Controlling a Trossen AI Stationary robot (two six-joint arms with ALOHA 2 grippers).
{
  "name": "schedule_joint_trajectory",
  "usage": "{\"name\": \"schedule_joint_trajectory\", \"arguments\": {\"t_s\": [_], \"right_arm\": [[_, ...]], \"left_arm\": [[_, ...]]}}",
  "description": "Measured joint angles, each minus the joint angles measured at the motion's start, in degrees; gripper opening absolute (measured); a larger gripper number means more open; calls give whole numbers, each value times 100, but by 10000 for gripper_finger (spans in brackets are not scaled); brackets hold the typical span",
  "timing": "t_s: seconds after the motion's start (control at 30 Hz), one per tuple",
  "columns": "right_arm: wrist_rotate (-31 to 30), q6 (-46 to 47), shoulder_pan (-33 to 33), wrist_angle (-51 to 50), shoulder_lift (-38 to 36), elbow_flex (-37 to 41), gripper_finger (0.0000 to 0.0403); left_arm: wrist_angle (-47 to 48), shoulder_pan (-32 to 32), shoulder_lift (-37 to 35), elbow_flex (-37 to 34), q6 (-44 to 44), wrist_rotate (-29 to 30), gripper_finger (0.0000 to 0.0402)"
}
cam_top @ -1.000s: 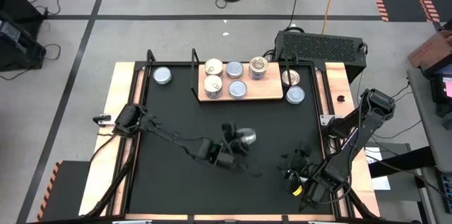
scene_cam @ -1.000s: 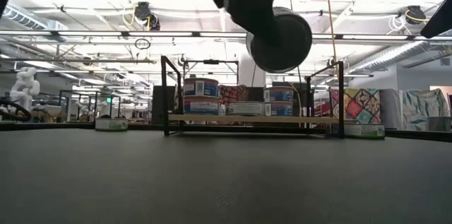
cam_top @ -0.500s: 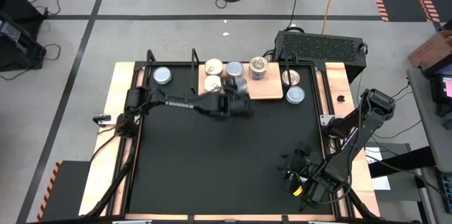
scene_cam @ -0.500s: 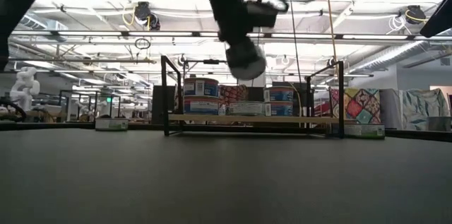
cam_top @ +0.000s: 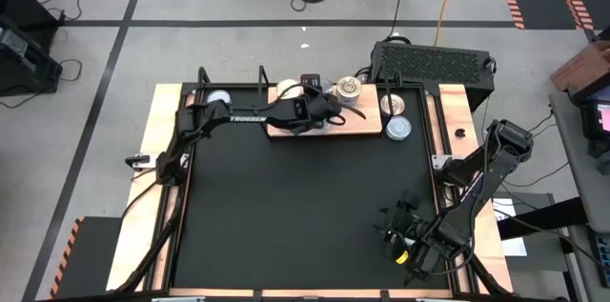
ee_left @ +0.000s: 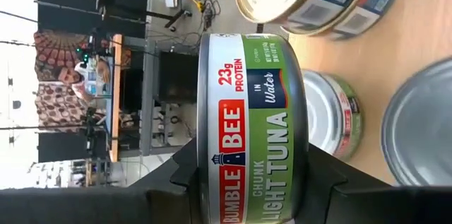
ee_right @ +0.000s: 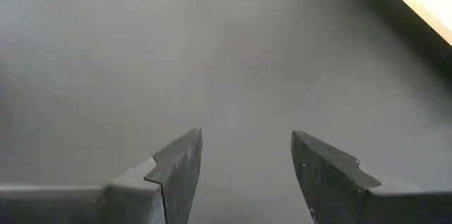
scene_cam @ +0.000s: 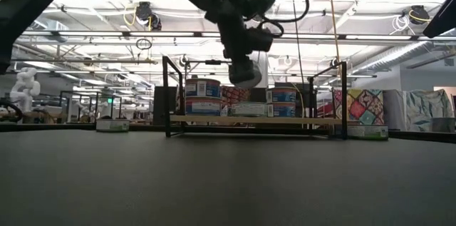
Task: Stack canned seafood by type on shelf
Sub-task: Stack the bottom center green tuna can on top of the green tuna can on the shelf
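L tool [ee_left: 251, 181] pinches 1 tuna tin [ee_left: 253, 121] by its sides, green label reading chunk light tuna; in the low view the tin [scene_cam: 244, 75] hangs under the tool, above the shelf [scene_cam: 256, 120] and clear of the tins standing on it. From above, the L arm reaches across the far part of the worktop [cam_top: 305, 197] w/ the tool [cam_top: 319, 110] over the shelf's middle [cam_top: 367, 123], hiding some of what sits there. Directly under & beyond the held tin the low view shows 1 flat tin [scene_cam: 247, 110]; to one side of it a 2-high stack [scene_cam: 203, 96], to the other side another 2-high stack [scene_cam: 281, 103], so 5 tins seen on the board there. High view: 1 goldish-top tin [cam_top: 350, 90] on the shelf just past the tool, 1 cream-top tin [cam_top: 286, 90] on its other side. Off the shelf: 2 tins near its R end, one pale [cam_top: 392, 105], one bluish [cam_top: 399, 128], and 1 bluish tin [cam_top: 217, 99] near the L arm, well back from the tool. Black ribbed box [cam_top: 434, 59] sits beyond the worktop's far R corner. R tool [ee_right: 246, 164] is spread wide, nothing between its fingers, only bare worktop ahead of it; that arm waits at the near R corner [cam_top: 405, 235].
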State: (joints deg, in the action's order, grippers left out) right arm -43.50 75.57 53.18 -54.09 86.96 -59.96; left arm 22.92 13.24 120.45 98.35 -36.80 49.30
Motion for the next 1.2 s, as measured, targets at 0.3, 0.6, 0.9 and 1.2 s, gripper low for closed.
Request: {"name": "schedule_joint_trajectory", "arguments": {"t_s": [0.3,0.6,0.9,1.2], "right_arm": [[9,0,-2,-48,0,2,212],[8,7,1,-54,0,2,212],[8,17,-2,-54,0,2,212],[8,20,0,-49,0,2,212]], "left_arm": [[-13,216,274,-28,-6,-299,140],[-52,417,366,-28,37,-426,140],[-12,519,412,-28,42,-511,145],[-20,480,412,-28,43,-558,152]]}}
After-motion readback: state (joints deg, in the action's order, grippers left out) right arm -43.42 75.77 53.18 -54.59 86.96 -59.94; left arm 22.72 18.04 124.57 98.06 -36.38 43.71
